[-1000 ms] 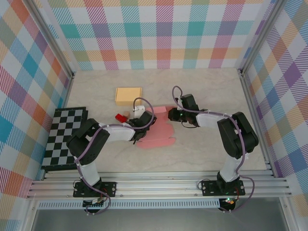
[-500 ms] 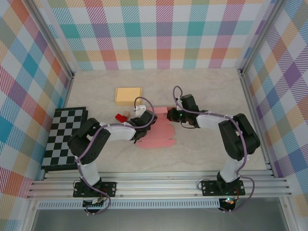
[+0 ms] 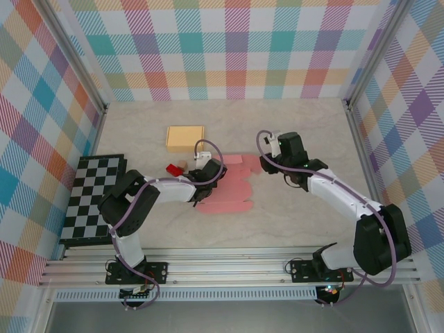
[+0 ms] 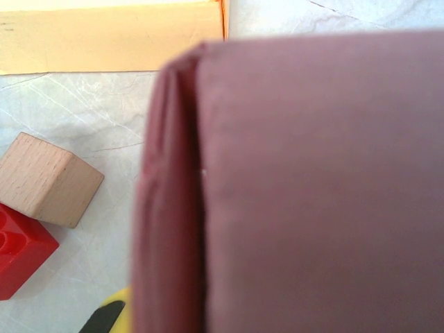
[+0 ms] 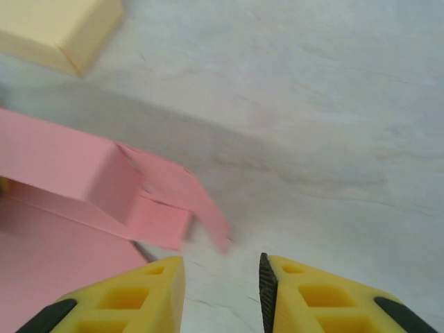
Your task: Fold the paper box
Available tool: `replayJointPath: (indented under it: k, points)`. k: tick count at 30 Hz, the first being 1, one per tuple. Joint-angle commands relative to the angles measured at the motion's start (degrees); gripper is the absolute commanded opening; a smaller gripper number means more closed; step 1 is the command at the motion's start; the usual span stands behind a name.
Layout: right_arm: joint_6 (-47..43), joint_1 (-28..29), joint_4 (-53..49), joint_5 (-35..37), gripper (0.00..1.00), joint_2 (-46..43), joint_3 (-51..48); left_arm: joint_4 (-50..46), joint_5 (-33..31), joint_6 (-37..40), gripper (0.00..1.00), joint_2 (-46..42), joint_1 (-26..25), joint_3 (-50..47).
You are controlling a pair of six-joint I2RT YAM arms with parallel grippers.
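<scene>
- Top external: one pink paper box [image 3: 232, 195], a thin die-cut sheet with scalloped flaps, lies mostly flat at the middle of the pale marbled table [image 3: 305, 222].
- Beyond it lies one tan box [image 3: 185, 137]. To its left are one red brick [image 3: 172, 168] and one wooden cube [image 3: 182, 166], side by side. One black-and-white checkerboard [image 3: 90, 198] lies at the left edge.
- The left gripper [image 3: 207, 182] sits on the sheet's left edge. The right gripper [image 3: 268, 165] hangs just off its right flaps.
- Left wrist: matte pink paper rises close and blurred, with one soft upright crease. The pincer is pressed together on it. The cube's grain and the brick's glossy plastic show here.
- Right wrist: two yellow fingers [image 5: 139, 295] are spread, with nothing between them. One side wall of the pink sheet stands raised, with a loose tab.
</scene>
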Motion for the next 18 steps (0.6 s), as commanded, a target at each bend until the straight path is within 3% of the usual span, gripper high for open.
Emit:
replayJointPath:
  k: [1, 4, 8, 11, 18]
  points:
    - [-8.51, -4.41, -0.78, 0.81, 0.4, -1.35, -2.64, 0.88, 0.83, 1.54, 0.0, -0.84, 0.54, -0.64]
    - [-16.36, -9.61, 5.18, -3.98, 0.42, 1.58, -3.4, 3.39, 2.62, 3.92, 0.0, -1.24, 0.63, -1.81]
    - [-31.69, -15.28, 12.28, -16.07, 0.43, 6.71, -5.29, 5.4, 4.12, 6.87, 0.0, -1.36, 0.64, -2.85]
    - [-40.65, -15.28, 12.13, -19.51, 0.42, 10.35, -5.61, 6.14, 4.15, 7.08, 0.0, -1.81, 0.68, -3.42]
    - [-49.97, -13.45, 8.67, -25.32, 0.41, 14.31, -5.74, 7.47, 5.37, 8.11, 0.0, -1.06, 0.78, -3.44]
